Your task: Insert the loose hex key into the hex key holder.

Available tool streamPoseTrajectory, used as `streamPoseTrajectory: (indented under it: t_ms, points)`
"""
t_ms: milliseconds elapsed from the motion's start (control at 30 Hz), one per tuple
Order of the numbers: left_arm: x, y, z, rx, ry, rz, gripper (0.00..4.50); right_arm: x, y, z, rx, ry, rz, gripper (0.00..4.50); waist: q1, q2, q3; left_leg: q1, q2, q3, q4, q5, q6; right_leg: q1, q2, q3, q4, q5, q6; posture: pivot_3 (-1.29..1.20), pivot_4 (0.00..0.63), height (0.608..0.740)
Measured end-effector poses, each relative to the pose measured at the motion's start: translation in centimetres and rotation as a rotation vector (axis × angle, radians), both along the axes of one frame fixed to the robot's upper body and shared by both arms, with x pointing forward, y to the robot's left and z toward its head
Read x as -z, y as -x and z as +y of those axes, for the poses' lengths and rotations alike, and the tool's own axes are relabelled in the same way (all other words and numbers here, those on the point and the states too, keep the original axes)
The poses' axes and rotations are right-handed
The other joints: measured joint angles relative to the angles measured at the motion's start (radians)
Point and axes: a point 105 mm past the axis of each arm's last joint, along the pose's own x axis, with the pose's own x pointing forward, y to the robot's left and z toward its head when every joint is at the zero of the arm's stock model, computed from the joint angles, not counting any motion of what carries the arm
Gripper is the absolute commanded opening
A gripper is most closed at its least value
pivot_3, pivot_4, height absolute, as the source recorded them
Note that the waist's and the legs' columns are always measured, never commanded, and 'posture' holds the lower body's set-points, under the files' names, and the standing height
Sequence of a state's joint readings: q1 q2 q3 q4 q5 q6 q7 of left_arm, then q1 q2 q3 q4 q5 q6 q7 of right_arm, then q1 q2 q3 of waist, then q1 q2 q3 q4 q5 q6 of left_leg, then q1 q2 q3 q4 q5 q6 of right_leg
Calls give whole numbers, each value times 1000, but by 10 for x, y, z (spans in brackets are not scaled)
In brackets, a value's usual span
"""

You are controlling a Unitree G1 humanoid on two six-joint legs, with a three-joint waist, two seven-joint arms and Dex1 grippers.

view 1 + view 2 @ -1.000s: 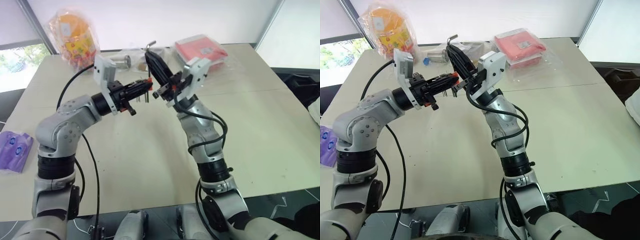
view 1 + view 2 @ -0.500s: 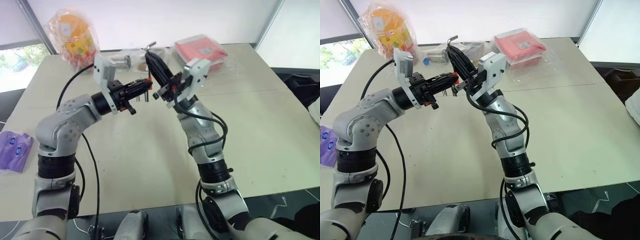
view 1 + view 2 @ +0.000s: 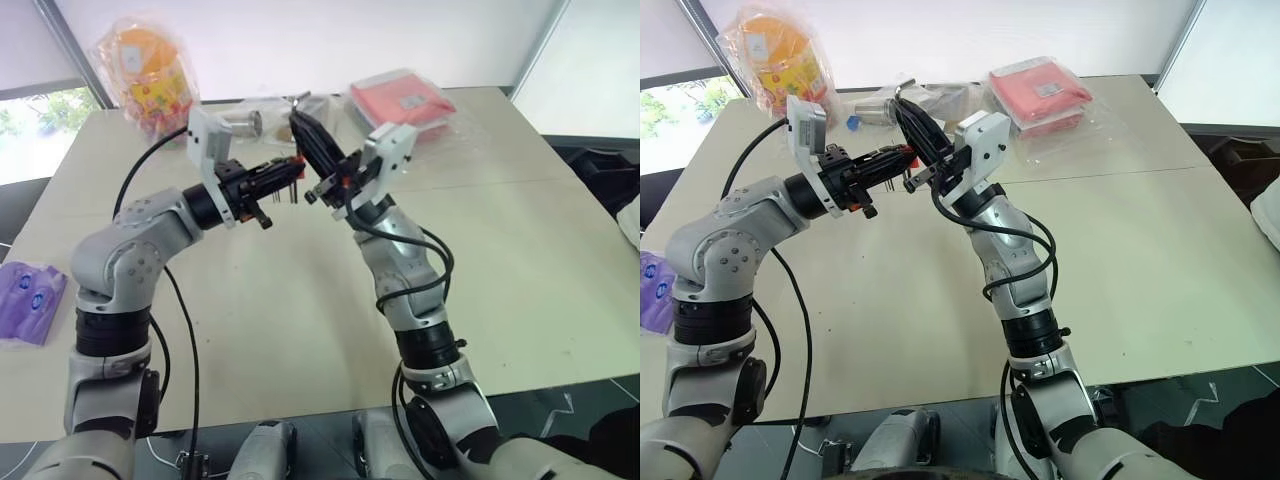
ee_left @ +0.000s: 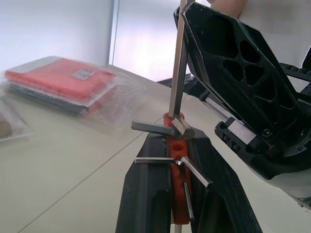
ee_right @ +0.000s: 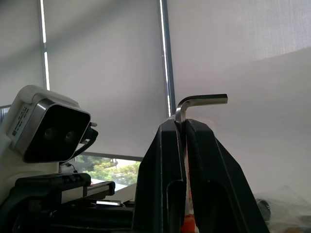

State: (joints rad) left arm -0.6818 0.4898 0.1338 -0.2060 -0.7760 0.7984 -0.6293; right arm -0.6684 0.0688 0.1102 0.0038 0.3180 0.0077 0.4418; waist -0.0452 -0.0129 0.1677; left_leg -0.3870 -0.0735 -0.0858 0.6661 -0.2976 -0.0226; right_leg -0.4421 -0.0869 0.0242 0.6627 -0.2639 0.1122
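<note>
Grippers meet above the table (image 3: 300, 300): left gripper (image 4: 176, 160) clamped on the hex key holder (image 4: 176, 145), right gripper (image 5: 184, 127) clamped on the loose hex key (image 5: 197, 103).

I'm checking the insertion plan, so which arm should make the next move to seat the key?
The right one, probably. Its end effector grips the loose hex key, whose lower end already meets the hex key holder. The left end effector only steadies that holder.

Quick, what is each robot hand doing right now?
Left gripper: shut on the hex key holder.
Right gripper: shut on the loose hex key.
</note>
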Motion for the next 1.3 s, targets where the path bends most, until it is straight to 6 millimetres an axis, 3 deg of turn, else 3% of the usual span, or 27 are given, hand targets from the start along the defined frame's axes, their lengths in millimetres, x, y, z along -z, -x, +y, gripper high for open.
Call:
streamPoseTrajectory:
  t_ms: [100, 200, 300, 500, 867, 1033, 1167, 1300]
  points:
    - [1, 0, -1, 2, -3, 7, 0, 2, 0, -2, -2, 24, 0, 41, 1, 0, 0, 0, 0, 0, 0, 0, 0, 0, 0, 0, 0, 0, 0, 0, 150, 740]
    - [1, 0, -1, 1, -1, 6, 0, 7, 1, -3, -4, 51, 12, 1021, 0, 0, 0, 0, 0, 0, 0, 0, 0, 0, 0, 0, 0, 0, 0, 0, 150, 740]
    - [1, -1, 1, -4, 1, 7, 0, 21, -1, -6, 5, 78, 47, 2476, 1, 0, 0, 0, 0, 0, 0, 0, 0, 0, 0, 0, 0, 0, 0, 0, 150, 740]
    - [0, -1, 0, -2, 3, 5, 0, 37, 3, -32, 48, 137, 63, 2476, 3, 0, 0, 0, 0, 0, 0, 0, 0, 0, 0, 0, 0, 0, 0, 0, 150, 740]
    - [9, -7, -8, 26, 53, 59, 0, 52, 11, -120, 277, 258, 120, 2476, 13, 0, 0, 0, -1, 1, 0, 0, 0, 2, 0, 0, -1, 0, 0, 0, 150, 740]
    - [47, -17, -40, 103, 106, 269, 0, 61, 15, -157, 363, 364, 155, 2476, 33, -1, 0, 0, -1, 2, 2, 0, 1, 3, 0, 0, -2, 0, 0, 0, 150, 740]
    - [74, -24, -72, 165, 139, 449, 0, 55, 17, -170, 408, 393, 139, 2476, 34, -1, 0, 0, -1, 2, 2, 0, 1, 3, 0, 0, -2, 0, 0, 0, 150, 740]
    - [103, -33, -93, 158, 140, 613, 0, 58, 22, -177, 449, 388, 151, 2476, 33, -1, 0, 0, -1, 2, 2, 0, 1, 3, 0, 0, -2, 0, 0, 0, 150, 740]
